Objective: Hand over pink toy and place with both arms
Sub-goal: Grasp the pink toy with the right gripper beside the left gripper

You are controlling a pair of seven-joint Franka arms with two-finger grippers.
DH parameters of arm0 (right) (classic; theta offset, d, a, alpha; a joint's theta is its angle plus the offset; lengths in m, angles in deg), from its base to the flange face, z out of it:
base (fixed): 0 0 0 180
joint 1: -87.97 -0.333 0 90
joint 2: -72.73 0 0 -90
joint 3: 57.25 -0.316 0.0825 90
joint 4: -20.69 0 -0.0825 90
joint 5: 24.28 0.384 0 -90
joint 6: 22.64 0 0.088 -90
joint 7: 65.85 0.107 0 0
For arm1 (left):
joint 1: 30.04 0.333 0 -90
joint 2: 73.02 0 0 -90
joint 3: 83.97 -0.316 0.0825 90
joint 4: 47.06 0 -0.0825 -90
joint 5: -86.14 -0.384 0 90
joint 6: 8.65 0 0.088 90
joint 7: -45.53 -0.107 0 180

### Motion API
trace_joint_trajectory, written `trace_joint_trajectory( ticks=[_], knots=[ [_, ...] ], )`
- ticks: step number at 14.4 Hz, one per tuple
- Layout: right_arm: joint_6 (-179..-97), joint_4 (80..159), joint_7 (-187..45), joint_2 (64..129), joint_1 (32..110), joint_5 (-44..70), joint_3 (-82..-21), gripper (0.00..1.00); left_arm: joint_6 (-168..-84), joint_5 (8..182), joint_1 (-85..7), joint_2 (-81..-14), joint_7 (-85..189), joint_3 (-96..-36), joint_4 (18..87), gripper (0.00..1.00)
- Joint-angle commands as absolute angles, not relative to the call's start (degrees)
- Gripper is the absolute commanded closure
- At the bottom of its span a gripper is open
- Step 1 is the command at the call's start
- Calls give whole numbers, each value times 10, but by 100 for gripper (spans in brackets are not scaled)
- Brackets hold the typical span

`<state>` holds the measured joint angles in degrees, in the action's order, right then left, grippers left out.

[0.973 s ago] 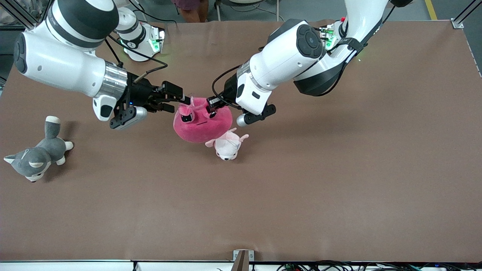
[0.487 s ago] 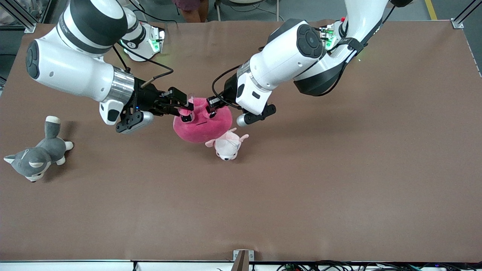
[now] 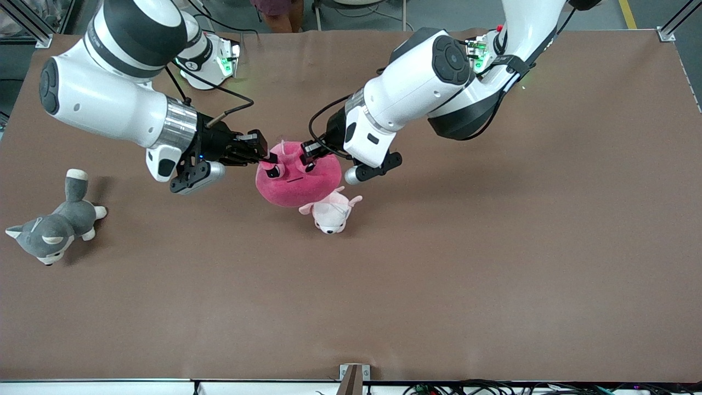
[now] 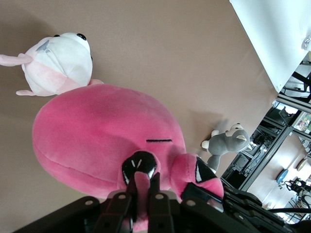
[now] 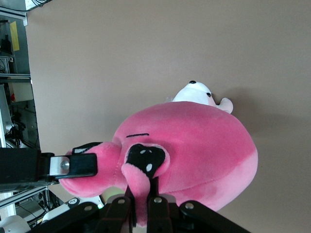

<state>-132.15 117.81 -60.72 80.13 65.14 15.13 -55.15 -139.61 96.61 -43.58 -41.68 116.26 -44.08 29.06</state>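
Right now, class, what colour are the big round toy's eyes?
Black, with white glints, on the pink toy; clearest in the right wrist view.

The right gripper (image 3: 267,158) has moved in from about nine o'clock of the toy (image 3: 298,176) and its fingers, spread a second ago, are now pinched on a nub beside one eye. The right arm's elbow has swung toward the table's middle. The toy has shifted slightly toward three o'clock and tilted.
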Motion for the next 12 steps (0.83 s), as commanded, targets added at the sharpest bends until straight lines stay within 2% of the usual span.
trace_joint_trajectory(
  ticks=[1,2,5,7,12],
  knots=[
    [-1320,1170,-607,805,642,146,-546,97,-1400,970,-440,-412,1169,-445,276,39],
    [-1319,1170,-607,805,642,146,-546,97,-1399,965,-439,-415,1169,-445,277,0],
    [-1316,1170,-607,805,644,144,-546,97,-1387,958,-423,-422,1168,-452,279,0],
    [-1316,1170,-607,805,653,143,-544,97,-1351,895,-401,-426,1164,-462,280,0],
    [-1314,1170,-621,827,734,144,-542,97,-1247,791,-305,-428,1069,-465,283,0]
  ],
)
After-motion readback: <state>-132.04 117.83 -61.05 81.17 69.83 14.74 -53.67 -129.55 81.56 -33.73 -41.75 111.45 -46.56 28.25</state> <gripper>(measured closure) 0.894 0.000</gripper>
